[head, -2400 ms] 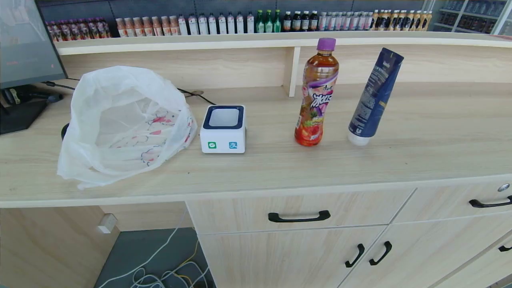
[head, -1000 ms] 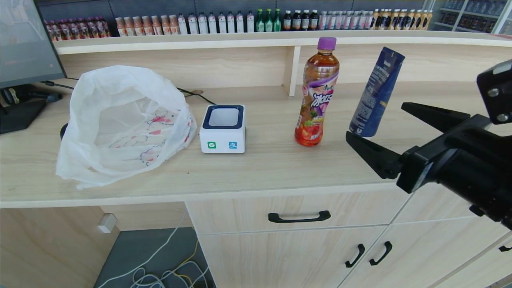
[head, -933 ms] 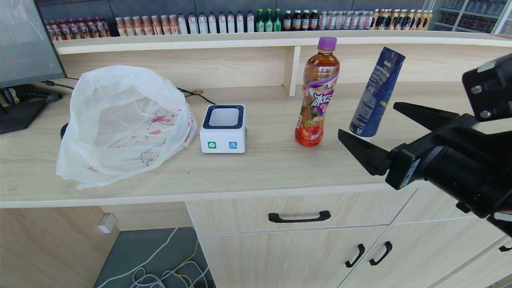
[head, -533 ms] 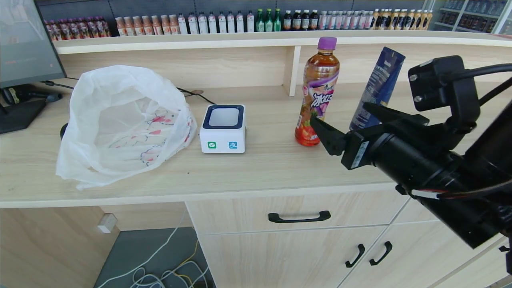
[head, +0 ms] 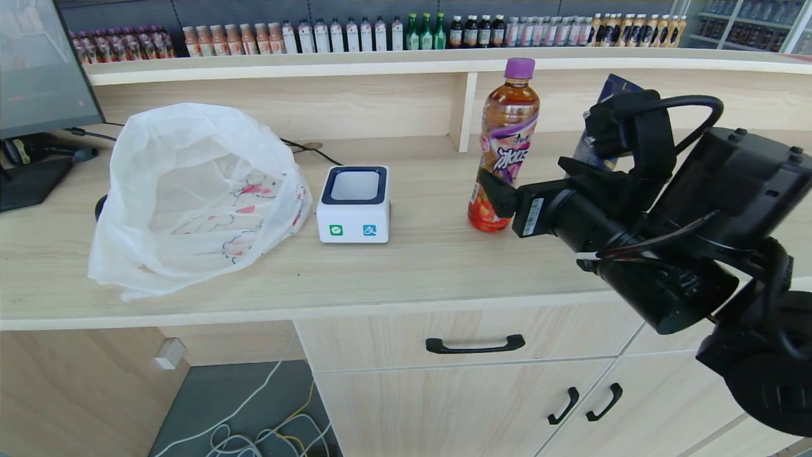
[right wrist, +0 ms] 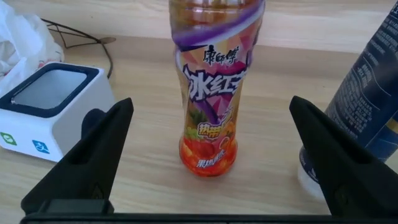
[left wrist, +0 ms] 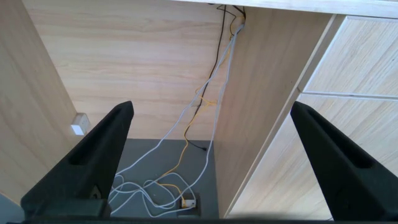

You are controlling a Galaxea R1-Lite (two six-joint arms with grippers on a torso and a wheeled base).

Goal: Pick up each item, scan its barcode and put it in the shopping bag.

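The head camera looks forward and down from well back, over the whole light wooden table (head: pixel 406 266), with the white cube-shaped scanner with a dark-blue-rimmed window (head: pixel 354 204) near its middle. The right wrist camera sits low and close, facing past the black right end effector (right wrist: pixel 209 102) at the purple-capped orange drink bottle (right wrist: pixel 214 93) right of the scanner. Both views share these and the dark blue tube (right wrist: pixel 367 93). The left wrist camera, below the scanner's level, looks past the left end effector (left wrist: pixel 211 106) into the open wooden bay with loose cables (left wrist: pixel 185 127), which the head view also shows.
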